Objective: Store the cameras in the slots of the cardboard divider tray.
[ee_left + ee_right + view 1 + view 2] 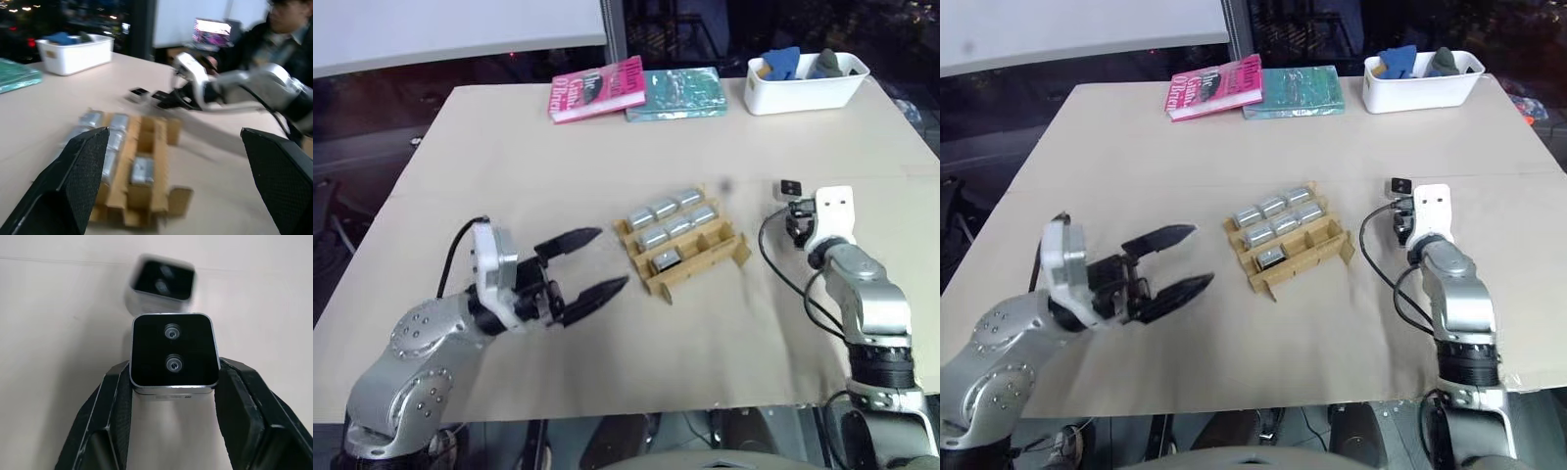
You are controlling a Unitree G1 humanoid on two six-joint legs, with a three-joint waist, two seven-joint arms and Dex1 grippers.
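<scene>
Right hand (173,382) closed on camera (174,351), black face up, second camera (161,281) just beyond. Left hand (592,264) open near cardboard divider tray (683,245) on tabletop (509,166). Teal book's title illegible.

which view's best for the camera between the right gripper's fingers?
Right wrist view: the camera sits close up between both fingers, black face clear. In the head views the right gripper largely hides it; the left wrist view blurs it.

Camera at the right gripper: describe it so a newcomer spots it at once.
On the tan table, look right of the cardboard divider tray to the right gripper. The camera sits between its two black fingers, both pressing its sides. Unlike the second camera just past the fingertips, it is the one gripped.
</scene>
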